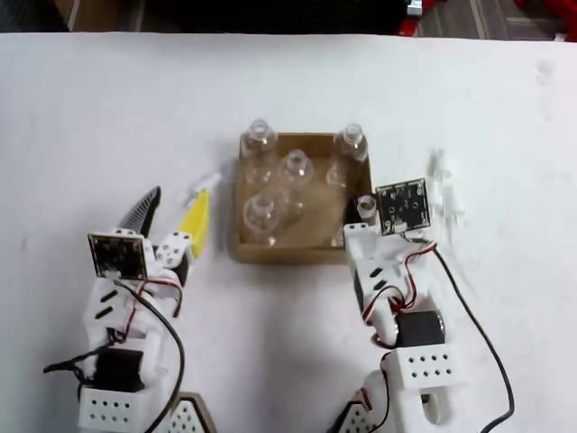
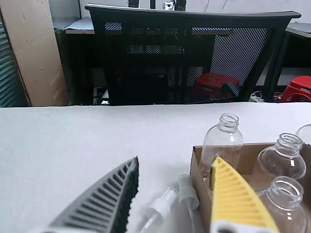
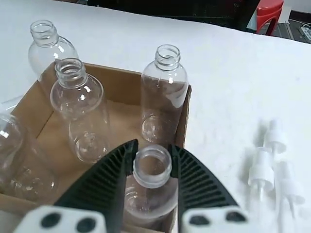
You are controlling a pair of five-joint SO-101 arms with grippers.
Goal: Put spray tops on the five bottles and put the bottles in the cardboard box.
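Observation:
The cardboard box [image 1: 317, 249] sits mid-table with several clear open-necked bottles in or at it: one at its back left corner [image 1: 259, 137], one at the back right [image 1: 350, 142], two inside [image 1: 296, 167] [image 1: 261, 213]. My right gripper [image 3: 152, 148] is shut on the neck of a fifth bottle [image 3: 151, 167] at the box's near right corner [image 1: 365, 207]. My left gripper [image 1: 180, 193] stands open left of the box, its grey finger [image 2: 107, 199] and yellow finger [image 2: 233, 199] flanking a white spray top [image 2: 167, 201] on the table.
Several white spray tops [image 1: 444, 191] [image 3: 272, 160] lie on the table right of the box. The white table stretches bare to the back and far left. A black mesh chair [image 2: 189, 53] stands beyond the far edge.

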